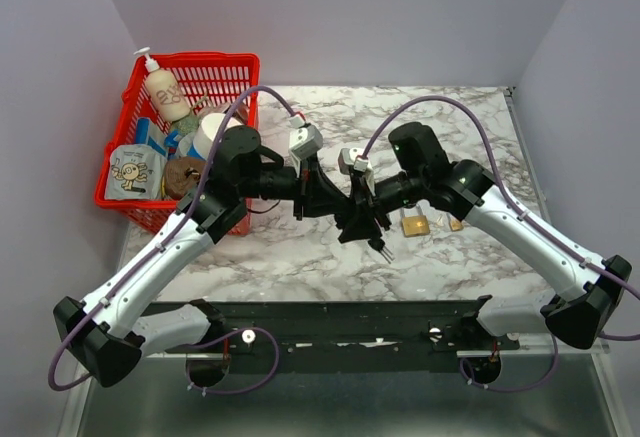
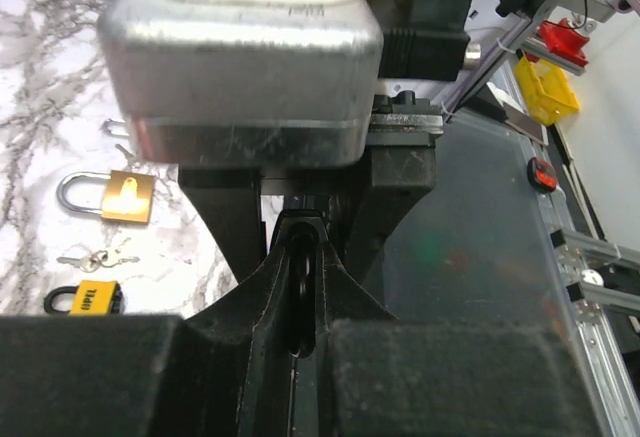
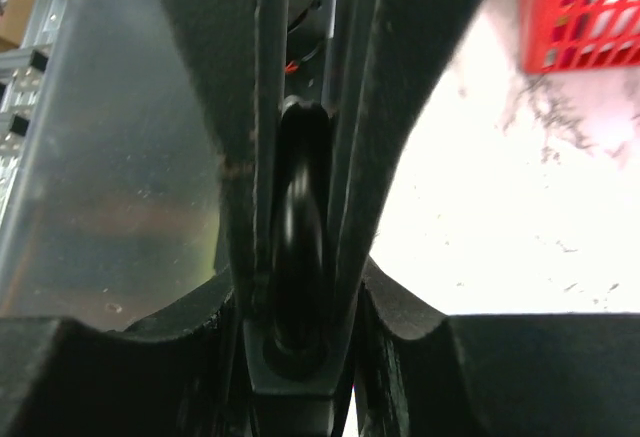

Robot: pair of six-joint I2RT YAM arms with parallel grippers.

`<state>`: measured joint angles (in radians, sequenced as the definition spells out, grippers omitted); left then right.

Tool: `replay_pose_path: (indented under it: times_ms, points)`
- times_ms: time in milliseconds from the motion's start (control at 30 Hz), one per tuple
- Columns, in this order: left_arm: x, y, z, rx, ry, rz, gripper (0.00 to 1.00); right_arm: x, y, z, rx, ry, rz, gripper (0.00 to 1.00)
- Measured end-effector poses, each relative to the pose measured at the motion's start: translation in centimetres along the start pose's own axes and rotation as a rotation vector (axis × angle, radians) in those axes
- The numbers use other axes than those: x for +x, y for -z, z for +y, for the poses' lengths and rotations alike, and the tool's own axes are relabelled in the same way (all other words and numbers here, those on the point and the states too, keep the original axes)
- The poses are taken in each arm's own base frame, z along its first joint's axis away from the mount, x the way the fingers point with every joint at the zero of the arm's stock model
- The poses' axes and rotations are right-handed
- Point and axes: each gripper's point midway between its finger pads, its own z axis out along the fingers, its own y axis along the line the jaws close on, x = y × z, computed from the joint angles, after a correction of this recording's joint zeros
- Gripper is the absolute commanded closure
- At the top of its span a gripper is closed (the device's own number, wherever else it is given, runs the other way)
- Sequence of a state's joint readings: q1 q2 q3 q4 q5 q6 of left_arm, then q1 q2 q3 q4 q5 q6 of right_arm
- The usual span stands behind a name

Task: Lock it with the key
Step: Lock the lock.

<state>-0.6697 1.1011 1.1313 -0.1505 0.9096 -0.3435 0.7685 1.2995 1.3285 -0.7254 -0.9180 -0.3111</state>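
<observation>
- Risks a slip or twist of whatever sits in the left fingers and the right fingers on any turn or pull: seems a thin hold on a small piece in each, with both sets crowded nose to nose.
- Risks a knock or snag between the two arms too, judging by how tightly they meet just beside the brass padlock, on its basket side.
- Pinches a dark loop in the left fingers, drawn to a narrow slit; identity not clear.
- Grips a dark rounded piece in the right fingers, still about a third open around it; cannot tell whether key, lock or part of the other arm.
- Blocks most of both wrist views at this range, so probably makes any lining-up of key and keyhole hard to judge.
- Finds the brass padlock lying flat on the worktop, apart from both sets of fingers.
- Shows keys just beside the brass padlock, with a yellow-and-black padlock just past them; may mean a needed key not yet in hand.
- Places the red basket well apart from the brass padlock, beyond the left arm.
</observation>
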Motion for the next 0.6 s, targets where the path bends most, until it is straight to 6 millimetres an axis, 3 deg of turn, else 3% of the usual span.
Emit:
replay_pose_path:
  times_ms: [133,233,267,367,600]
  points:
    - [-0.6,0.9,0.4,-0.009,-0.032,-0.016,1.0,-0.8,0.2,-0.9,0.023,0.031,-0.031,0.99]
    - [-0.8,1.4,0.4,-0.006,-0.051,-0.021,1.0,-1.3,0.3,-1.0,0.028,0.051,-0.041,0.71]
    - [-0.8,1.5,0.4,-0.005,-0.054,-0.02,1.0,-1.4,0.3,-1.0,0.029,0.053,-0.043,0.48]
    - [-1.0,1.8,0.5,-0.012,-0.054,-0.021,1.0,-1.1,0.5,-1.0,0.03,0.042,-0.031,0.29]
    - [-2.7,3.0,0.7,-0.052,-0.081,-0.059,1.0,0.1,2.1,-2.1,0.077,-0.011,-0.008,0.16]
